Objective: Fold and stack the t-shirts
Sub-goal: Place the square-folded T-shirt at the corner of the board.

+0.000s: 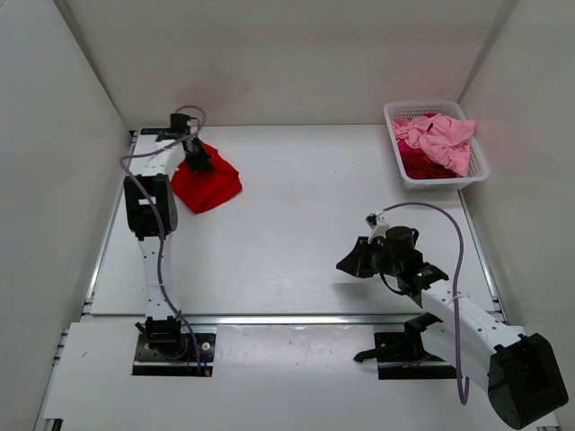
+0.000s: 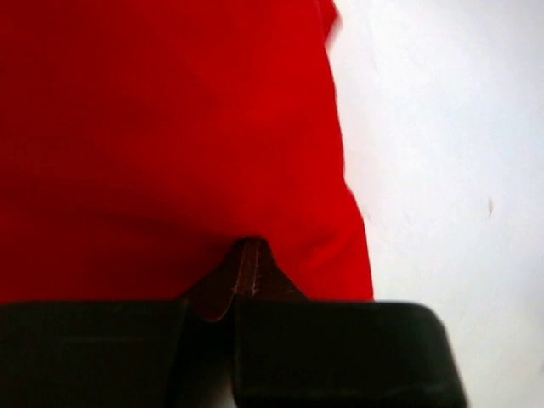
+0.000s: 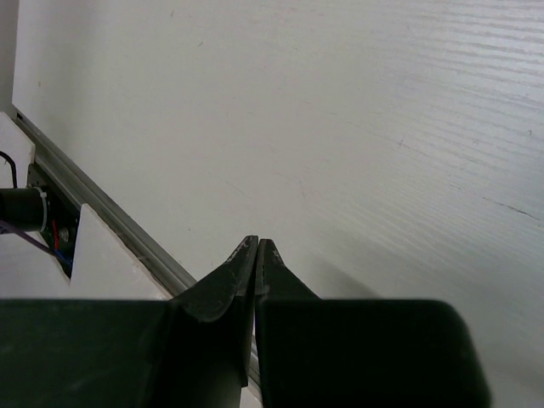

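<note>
A bright red t-shirt point(image 1: 211, 187) lies in a folded bundle at the far left of the table. My left gripper point(image 1: 195, 162) is down on its far left edge. In the left wrist view the red t-shirt point(image 2: 170, 127) fills most of the frame, and the left gripper point(image 2: 246, 255) is shut, its tips against the cloth with none showing between them. A light pink t-shirt point(image 1: 442, 135) is piled over a magenta t-shirt point(image 1: 415, 162) in the basket. My right gripper point(image 1: 347, 265) is shut and holds nothing above bare table; the right wrist view shows the same gripper point(image 3: 257, 247).
The white lattice basket point(image 1: 437, 182) stands at the far right corner. White walls close in the table on the left, back and right. A metal rail point(image 3: 127, 238) runs along the table's near edge, with the arm bases on its near side.
</note>
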Motion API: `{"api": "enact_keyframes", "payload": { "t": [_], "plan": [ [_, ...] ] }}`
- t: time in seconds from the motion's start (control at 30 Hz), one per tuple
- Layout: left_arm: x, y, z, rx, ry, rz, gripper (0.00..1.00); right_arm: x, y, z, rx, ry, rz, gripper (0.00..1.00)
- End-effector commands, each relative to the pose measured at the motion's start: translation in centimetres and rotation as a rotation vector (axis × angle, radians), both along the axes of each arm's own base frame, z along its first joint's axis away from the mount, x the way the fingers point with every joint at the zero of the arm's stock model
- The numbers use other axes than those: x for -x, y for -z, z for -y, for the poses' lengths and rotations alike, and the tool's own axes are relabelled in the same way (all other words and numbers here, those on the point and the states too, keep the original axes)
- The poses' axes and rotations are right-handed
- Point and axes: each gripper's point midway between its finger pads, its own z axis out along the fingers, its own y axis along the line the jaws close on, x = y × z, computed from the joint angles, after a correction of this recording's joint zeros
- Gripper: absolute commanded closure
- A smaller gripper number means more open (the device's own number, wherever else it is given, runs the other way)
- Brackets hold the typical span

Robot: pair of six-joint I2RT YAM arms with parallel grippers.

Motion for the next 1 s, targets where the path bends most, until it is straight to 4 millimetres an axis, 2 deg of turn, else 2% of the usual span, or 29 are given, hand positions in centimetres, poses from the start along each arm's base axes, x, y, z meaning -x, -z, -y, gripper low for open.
{"api": "enact_keyframes", "payload": {
  "t": [0.0, 0.03, 0.07, 0.1, 0.13, 0.17, 0.2, 0.23, 0.37, 0.43, 0.47, 0.57, 0.6, 0.63, 0.67, 0.7, 0.73, 0.8, 0.83, 0.87, 0.9, 0.97],
  "plan": [
    [-2.6, -3.2, -9.0, -0.103, -0.128, 0.025, 1.00, -1.0, -1.9, -0.7, -0.025, -0.023, 0.064, 1.00],
    [-3.2, -3.5, -10.8, -0.101, -0.157, 0.026, 1.00, -1.0, -1.9, -0.7, -0.028, -0.022, 0.057, 1.00],
    [-3.6, -3.7, -11.2, -0.091, -0.174, 0.046, 0.99, -1.0, -1.7, -0.5, -0.024, -0.017, 0.055, 1.00],
    [-3.6, -3.5, -13.0, -0.073, -0.221, 0.049, 0.99, -1.1, -1.8, -0.5, -0.023, -0.018, 0.058, 1.00],
    [-4.0, -3.4, -13.8, -0.035, -0.233, 0.065, 0.99, -1.3, -1.9, -0.4, -0.024, -0.012, 0.057, 0.99],
    [-4.3, -2.7, -13.4, -0.006, -0.221, 0.063, 0.98, -1.3, -1.6, -0.3, -0.020, -0.003, 0.044, 1.00],
    [-4.9, -3.5, -13.5, -0.008, -0.227, 0.086, 0.98, -1.2, -1.4, -0.4, -0.021, -0.009, 0.036, 1.00],
    [-5.0, -3.3, -14.1, -0.020, -0.238, 0.083, 0.97, -1.3, -1.6, -0.4, -0.020, -0.014, 0.041, 0.99],
    [-5.4, -4.0, -12.2, 0.018, -0.209, 0.090, 1.00, -1.3, -1.6, -1.0, -0.011, -0.022, 0.029, 1.00],
    [-5.2, -6.3, -10.3, -0.023, -0.147, 0.131, 1.00, -1.3, -1.4, -1.0, -0.008, -0.029, 0.026, 1.00],
    [-5.1, -8.2, -9.6, -0.050, -0.135, 0.161, 1.00, -1.2, -1.2, -1.2, -0.010, -0.033, 0.023, 1.00],
    [-4.9, -11.3, -6.6, -0.041, -0.095, 0.225, 1.00, -1.1, -1.4, -1.8, -0.026, -0.050, 0.033, 1.00],
    [-4.9, -13.4, -5.8, -0.073, -0.082, 0.279, 1.00, -0.9, -1.5, -2.1, -0.032, -0.058, 0.039, 1.00],
    [-4.4, -13.9, -5.2, -0.106, -0.076, 0.295, 1.00, -0.7, -1.6, -2.2, -0.038, -0.061, 0.035, 1.00],
    [-3.3, -12.4, -4.8, -0.118, -0.060, 0.258, 1.00, -0.5, -1.2, -2.2, -0.027, -0.059, 0.033, 1.00],
    [-3.2, -13.0, -4.7, -0.115, -0.062, 0.274, 1.00, -0.4, -1.6, -2.2, -0.034, -0.059, 0.034, 1.00],
    [-2.3, -11.4, -4.9, -0.105, -0.057, 0.231, 1.00, -0.5, -1.7, -2.0, -0.031, -0.058, 0.046, 1.00],
    [0.4, -8.2, -3.8, -0.069, -0.031, 0.144, 1.00, -0.3, -1.9, -1.9, -0.040, -0.057, 0.052, 1.00],
    [0.7, -7.8, -3.6, -0.050, -0.024, 0.154, 1.00, -0.2, -2.0, -1.7, -0.042, -0.057, 0.059, 1.00],
    [2.5, -5.6, -3.9, -0.033, -0.031, 0.104, 1.00, -0.3, -2.1, -1.6, -0.043, -0.053, 0.065, 1.00],
    [3.5, -4.2, -4.0, -0.035, -0.031, 0.093, 1.00, -0.2, -2.4, -1.7, -0.048, -0.055, 0.072, 1.00],
    [4.1, -2.9, -3.9, -0.016, -0.036, 0.064, 1.00, -0.1, -2.1, -1.4, -0.032, -0.053, 0.065, 1.00]
  ]
}}
